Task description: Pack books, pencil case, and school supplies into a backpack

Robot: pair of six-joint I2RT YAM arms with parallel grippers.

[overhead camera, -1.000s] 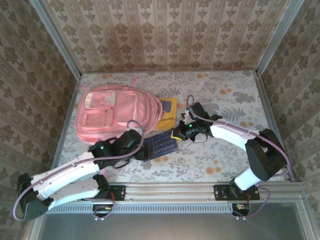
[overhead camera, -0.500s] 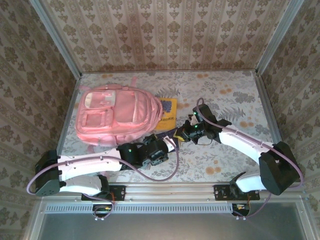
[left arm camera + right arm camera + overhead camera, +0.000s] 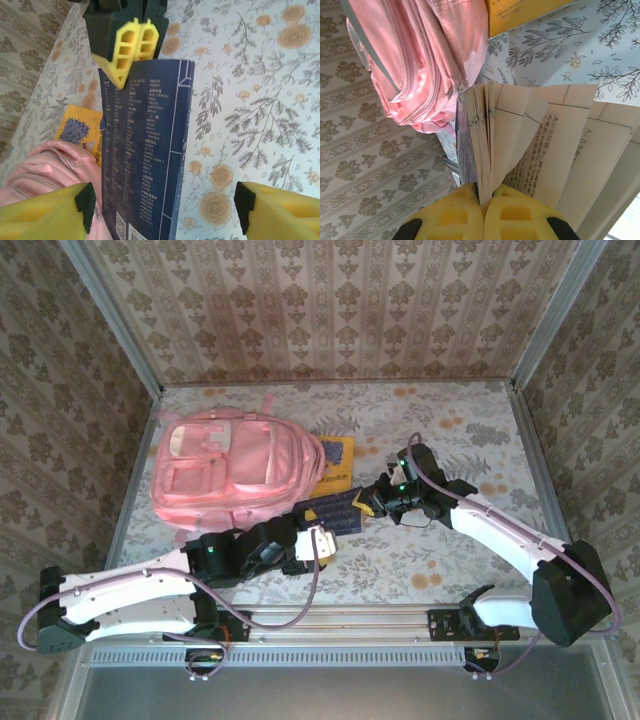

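Pink backpack lying flat, two books at its right side.

The light pink fabric backpack (image 3: 235,470) lies front up on the floral table, pockets and clear windows showing. A yellow book with a dark blue cover picture (image 3: 337,462) lies flat, tucked against its right edge. A thin dark navy book (image 3: 142,150), printed with white text, is pinched at one short edge by the right gripper (image 3: 375,502). Its pages fan apart and its other end overlaps the backpack's corner.

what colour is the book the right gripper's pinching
Dark navy book with pale print, clearest in the left wrist view.
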